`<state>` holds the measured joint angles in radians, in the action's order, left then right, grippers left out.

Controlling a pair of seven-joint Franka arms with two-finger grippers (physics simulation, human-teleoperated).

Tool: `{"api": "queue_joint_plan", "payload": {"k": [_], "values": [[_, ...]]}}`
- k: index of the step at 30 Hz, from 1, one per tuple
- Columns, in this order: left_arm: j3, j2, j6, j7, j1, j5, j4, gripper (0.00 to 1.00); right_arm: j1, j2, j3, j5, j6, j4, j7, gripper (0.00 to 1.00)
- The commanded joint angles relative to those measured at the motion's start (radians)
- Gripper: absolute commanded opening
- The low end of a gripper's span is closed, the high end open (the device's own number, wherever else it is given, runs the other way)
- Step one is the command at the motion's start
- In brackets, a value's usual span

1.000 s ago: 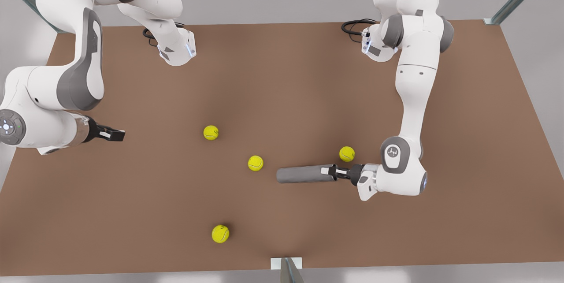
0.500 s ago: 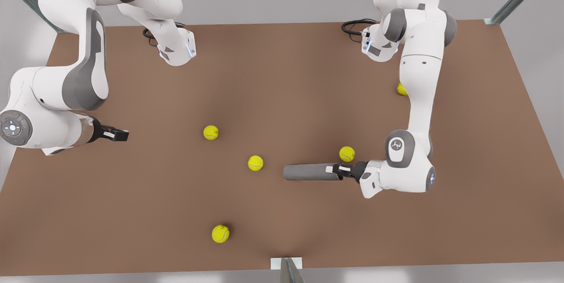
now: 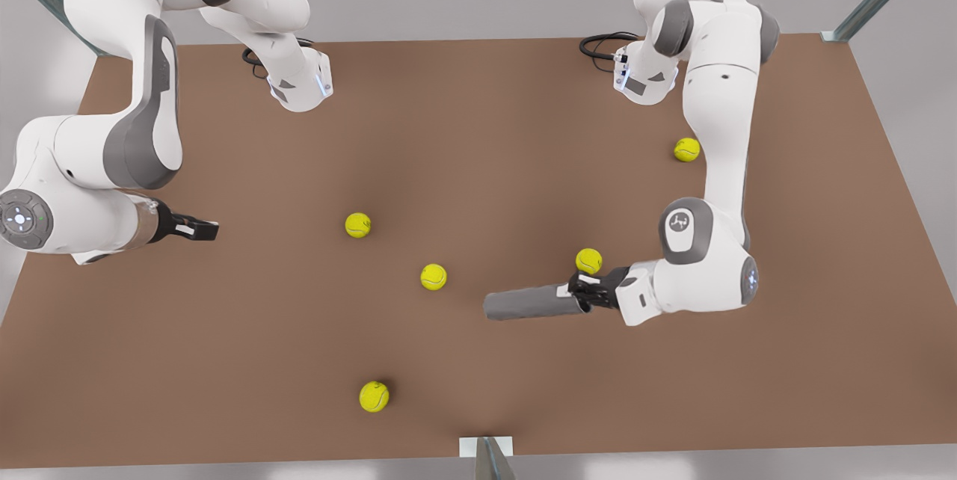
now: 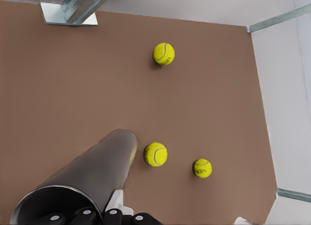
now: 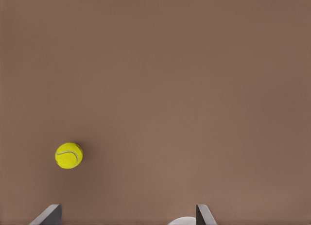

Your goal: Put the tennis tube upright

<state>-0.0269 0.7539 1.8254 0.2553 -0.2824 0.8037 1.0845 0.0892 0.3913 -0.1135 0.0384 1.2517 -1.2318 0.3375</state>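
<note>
Five yellow tennis balls dot the brown desk [image 3: 478, 128], and the grey tennis tube [image 3: 527, 303] lies on its side near the middle, just beside one ball [image 3: 588, 261]. The left gripper [image 3: 582, 293] has its fingers pinching the tube's open rim at the end nearest it. The right gripper [image 3: 196, 227] waits well apart at the front view's left, fingers spread. Gripped only at the rim, the tube could slip or swing while tipping up, or knock that nearby ball rolling.
</note>
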Motion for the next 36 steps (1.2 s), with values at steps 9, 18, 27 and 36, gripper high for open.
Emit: {"api": "queue_joint_plan", "payload": {"k": [9,18,27,36], "values": [[0.001,-0.039,0.035,0.002,-0.017,-0.311,-0.002,0.21,-0.006,0.006,0.0,-0.002,0.031,0.0,-0.006,1.0],[0.001,-0.041,0.068,0.004,-0.027,-0.434,-0.002,0.21,-0.002,0.0,-0.02,-0.008,0.275,0.003,-0.008,1.0],[-0.001,-0.041,0.071,0.001,-0.027,-0.583,-0.002,0.21,0.034,0.001,-0.018,-0.045,0.324,0.005,-0.009,1.0],[-0.001,-0.041,0.043,-0.002,-0.031,-0.702,0.0,0.21,0.03,0.001,-0.014,-0.023,0.327,0.003,-0.144,1.0]]}}
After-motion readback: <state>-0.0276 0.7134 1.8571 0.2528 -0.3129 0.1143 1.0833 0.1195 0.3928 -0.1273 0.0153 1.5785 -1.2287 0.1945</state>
